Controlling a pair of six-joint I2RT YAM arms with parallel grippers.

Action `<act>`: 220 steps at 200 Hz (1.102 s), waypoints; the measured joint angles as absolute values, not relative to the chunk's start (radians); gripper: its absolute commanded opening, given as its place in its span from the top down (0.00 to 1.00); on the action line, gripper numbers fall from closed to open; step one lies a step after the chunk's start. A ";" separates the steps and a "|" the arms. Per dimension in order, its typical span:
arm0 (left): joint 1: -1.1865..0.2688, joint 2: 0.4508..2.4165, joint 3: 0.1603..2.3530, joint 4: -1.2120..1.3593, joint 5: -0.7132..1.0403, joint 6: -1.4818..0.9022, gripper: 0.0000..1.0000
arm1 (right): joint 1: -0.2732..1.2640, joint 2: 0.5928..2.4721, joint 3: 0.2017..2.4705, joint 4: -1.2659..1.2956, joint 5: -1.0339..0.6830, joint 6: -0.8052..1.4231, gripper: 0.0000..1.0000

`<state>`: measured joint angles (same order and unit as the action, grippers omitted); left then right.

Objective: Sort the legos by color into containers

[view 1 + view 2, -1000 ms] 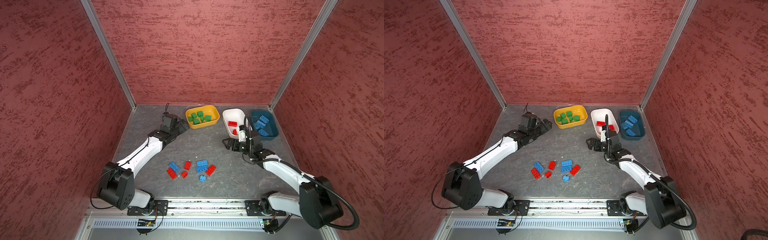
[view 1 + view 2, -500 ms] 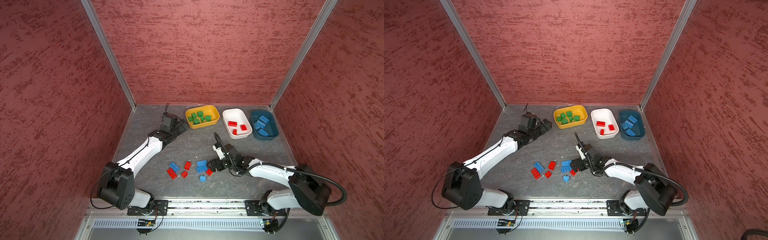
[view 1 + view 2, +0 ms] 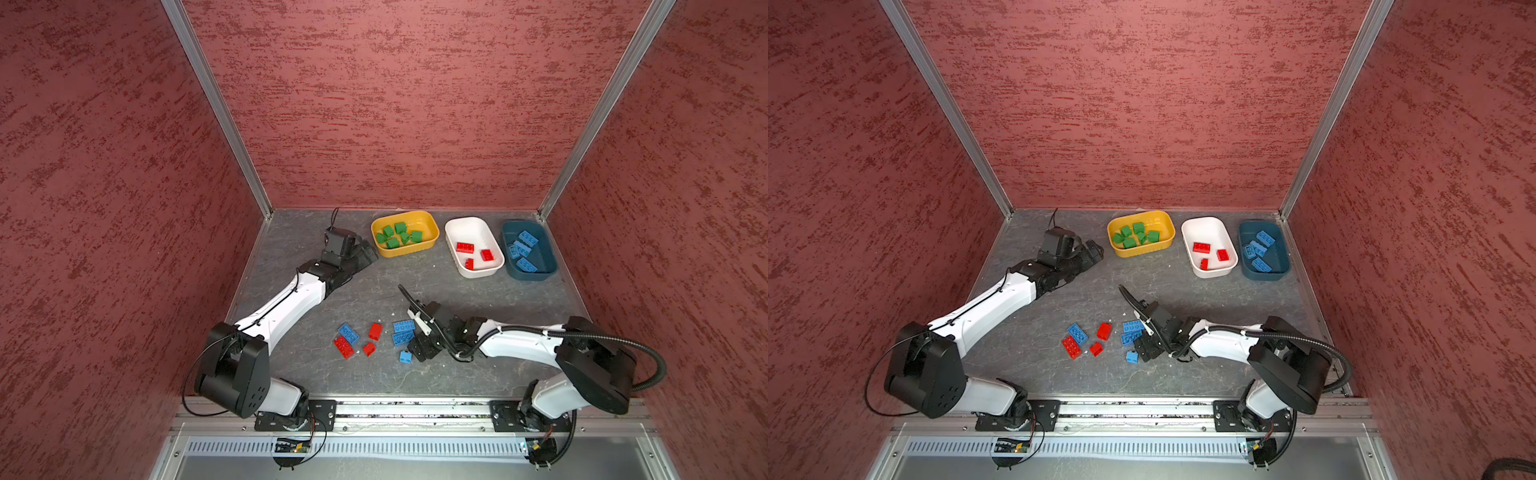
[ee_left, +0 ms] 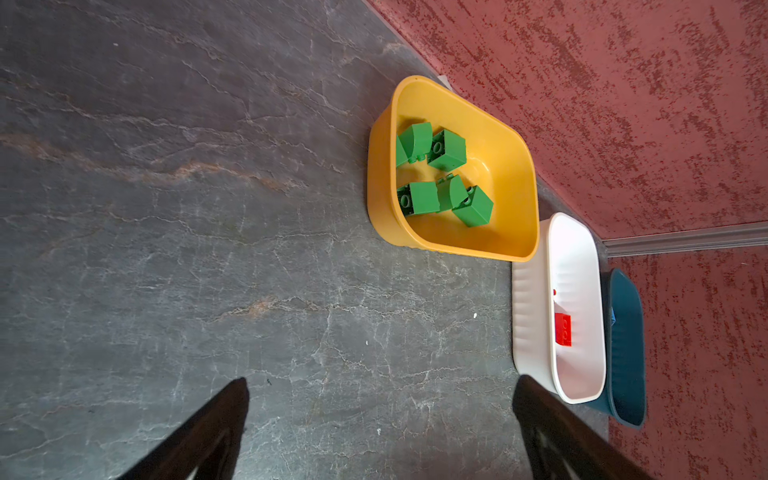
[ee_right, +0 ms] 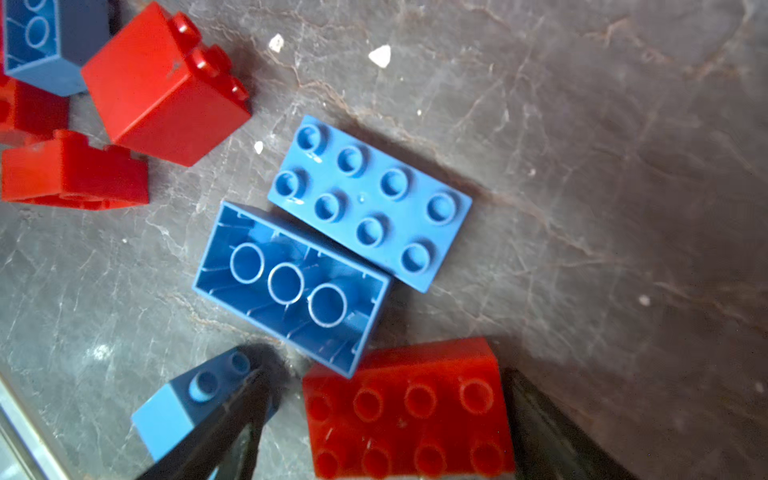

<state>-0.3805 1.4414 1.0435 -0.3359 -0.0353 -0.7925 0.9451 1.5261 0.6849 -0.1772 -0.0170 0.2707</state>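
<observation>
My right gripper (image 5: 386, 382) is down on the floor pile with its jaws open astride a red oblong lego (image 5: 409, 411). One finger touches the brick's end and a small gap shows at the other. In both top views this gripper (image 3: 422, 351) (image 3: 1148, 349) hides that brick. Beside it lie two blue oblong legos (image 5: 370, 203) (image 3: 404, 332), a small blue one (image 3: 405, 356), and further red legos (image 3: 375, 331) and a blue one (image 3: 348, 332). My left gripper (image 3: 365, 255) (image 4: 380, 382) hangs open and empty next to the yellow tub (image 3: 434, 232).
Green legos (image 4: 446, 149) fill the yellow tub (image 4: 511, 187). The white tub (image 3: 465, 226) holds three red legos and the teal tub (image 3: 544, 257) holds several blue ones. All three stand along the back wall. Red side walls close in the floor.
The right arm swung from over the white tub down to the loose pile and its jaws have narrowed round the red lego. The left arm has not moved.
</observation>
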 measured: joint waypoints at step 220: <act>-0.542 1.517 1.051 -0.619 -0.049 -0.542 0.02 | 0.553 1.397 0.696 -0.001 0.126 0.353 0.46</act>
